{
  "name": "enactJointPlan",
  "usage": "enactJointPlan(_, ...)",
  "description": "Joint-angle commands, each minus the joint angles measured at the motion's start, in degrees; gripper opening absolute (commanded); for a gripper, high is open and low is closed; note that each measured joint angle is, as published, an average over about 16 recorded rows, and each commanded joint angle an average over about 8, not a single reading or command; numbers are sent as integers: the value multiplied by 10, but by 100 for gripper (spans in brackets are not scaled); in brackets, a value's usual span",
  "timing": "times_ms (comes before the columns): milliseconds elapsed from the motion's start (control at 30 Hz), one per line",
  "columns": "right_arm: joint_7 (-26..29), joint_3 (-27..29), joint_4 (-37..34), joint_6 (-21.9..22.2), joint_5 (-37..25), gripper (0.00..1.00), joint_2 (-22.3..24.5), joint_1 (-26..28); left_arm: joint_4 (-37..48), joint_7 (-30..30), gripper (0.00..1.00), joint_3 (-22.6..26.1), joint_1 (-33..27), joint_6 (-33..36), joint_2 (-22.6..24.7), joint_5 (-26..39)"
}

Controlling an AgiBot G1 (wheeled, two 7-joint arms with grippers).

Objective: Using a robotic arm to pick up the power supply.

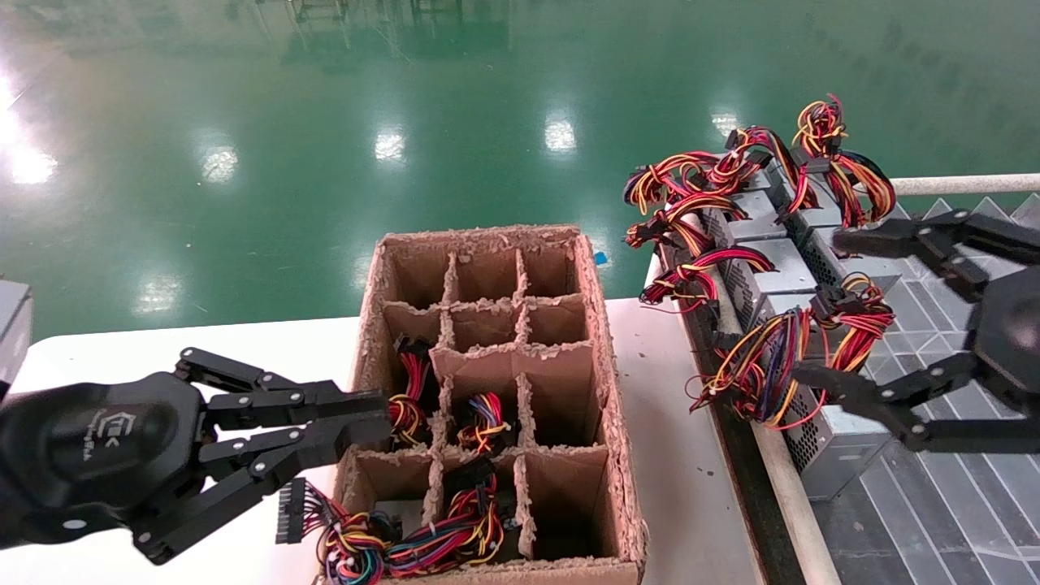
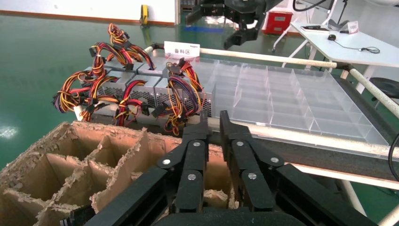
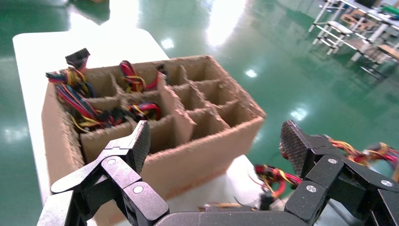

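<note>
My right claw (image 1: 841,309) gapes wide above the nearest power supply (image 1: 821,435), nothing gripped yet; descent and closing remain.

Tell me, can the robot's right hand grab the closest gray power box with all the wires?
Probably yes. The right hand hangs wide open right over the nearest power supply, and only its own loose wire bundle lies between them.
</note>
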Motion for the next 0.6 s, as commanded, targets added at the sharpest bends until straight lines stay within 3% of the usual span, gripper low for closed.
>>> enactJointPlan(33,3,2,-1,-6,0,100,-10,-2,0,0,100,0,0,0,0,0)
enactJointPlan(600,29,23,-6,-60,2,100,-90,-20,0,0,100,0,0,0,0,0)
